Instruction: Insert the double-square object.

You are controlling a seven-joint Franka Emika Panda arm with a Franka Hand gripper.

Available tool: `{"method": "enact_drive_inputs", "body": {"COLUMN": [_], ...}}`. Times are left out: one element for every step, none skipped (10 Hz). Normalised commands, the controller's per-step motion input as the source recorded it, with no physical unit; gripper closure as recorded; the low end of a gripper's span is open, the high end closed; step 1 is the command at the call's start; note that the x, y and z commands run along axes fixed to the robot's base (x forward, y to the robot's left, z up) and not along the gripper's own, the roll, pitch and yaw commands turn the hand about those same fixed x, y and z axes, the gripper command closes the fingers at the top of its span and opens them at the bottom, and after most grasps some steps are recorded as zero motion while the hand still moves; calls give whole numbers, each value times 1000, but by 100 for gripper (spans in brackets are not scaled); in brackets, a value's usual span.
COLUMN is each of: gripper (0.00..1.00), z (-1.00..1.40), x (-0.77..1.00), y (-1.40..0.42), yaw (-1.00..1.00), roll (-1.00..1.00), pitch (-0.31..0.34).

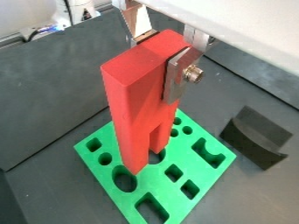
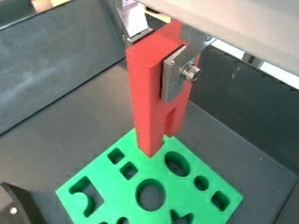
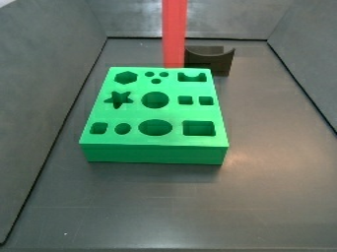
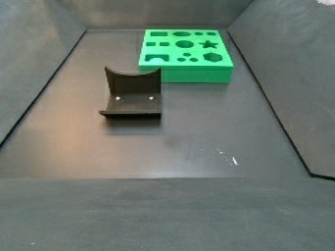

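The double-square object [image 1: 140, 96] is a tall red block with two legs below. My gripper [image 1: 158, 52] is shut on its upper body and holds it upright, and both wrist views show this [image 2: 158, 48]. A silver finger [image 1: 179, 77] presses one side face. The legs hang above the green board [image 1: 187, 188], apart from it, over its holes [image 2: 140, 188]. In a side view only the block [image 3: 174, 30] shows, above the board's far edge [image 3: 156, 143]; the gripper is out of frame there. Another side view shows the board [image 4: 186, 61] and a dark fixture only.
The dark fixture [image 4: 131, 93] stands on the floor beside the board, also in a side view [image 3: 211, 59] and in both wrist views [image 1: 257, 136] [image 2: 12, 206]. Grey walls [image 3: 297, 79] enclose the dark floor [image 4: 170, 147].
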Motion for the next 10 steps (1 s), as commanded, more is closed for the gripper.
{"method": "enact_drive_inputs", "body": {"gripper": [100,100,100,100,100,100,100,100,100,100], "z": [-303,-349,-380,-431,-469,-469,-463,-463,-449,-349], "x": [914,889,609,380,303,300,229,200,131,11], "y": [326,329,291,191,151,151,120,111,86,29], "yaw": [-397,-417,-666,-837,-894,-897,-949,-969,-1000,-1000], "roll": [-97,-71,-59,-20,0,0,0,0,0,0], "pitch": [0,0,0,0,0,0,0,0,0,0]}}
